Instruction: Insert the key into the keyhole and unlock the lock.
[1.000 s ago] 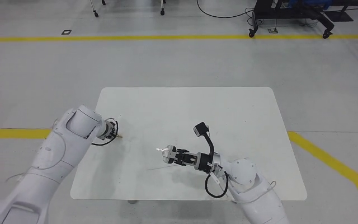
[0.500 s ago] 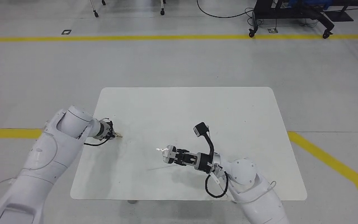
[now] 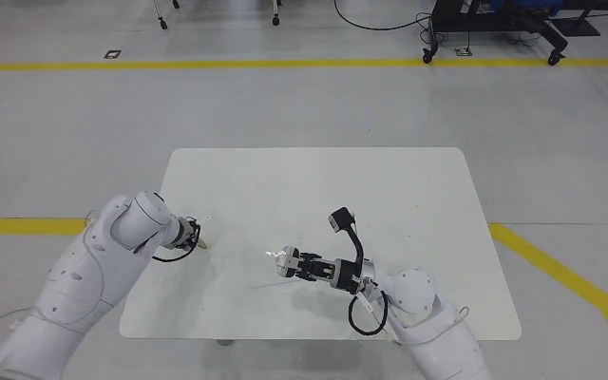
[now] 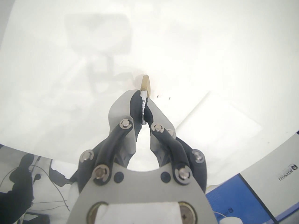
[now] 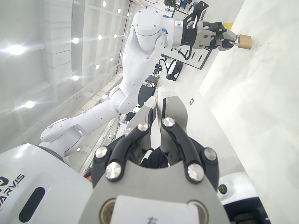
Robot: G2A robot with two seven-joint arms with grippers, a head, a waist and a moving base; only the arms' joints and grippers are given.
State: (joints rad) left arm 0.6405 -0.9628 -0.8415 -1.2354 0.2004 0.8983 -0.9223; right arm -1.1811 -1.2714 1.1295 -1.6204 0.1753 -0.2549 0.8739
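One arm has shifted: the left elbow swings inward while the left gripper (image 4: 143, 99) stays clamped on the shackle of the small brass padlock (image 4: 146, 84), just above the white rectangular table (image 3: 380, 180) near its left edge. The right gripper (image 3: 283, 258) hasn't moved from mid-table, fingers together; can't tell if it pinches the key. Looks like keyhole re-aiming, insertion not started.

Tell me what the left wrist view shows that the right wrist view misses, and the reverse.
Left wrist only: the padlock seen edge-on, plus a white box past the edge of the table. Right wrist only: the right claw, shut, the left arm from the side, the padlock's broad brass face and ceiling lights. Both: the left claw gripping the padlock's shackle, over the white table.
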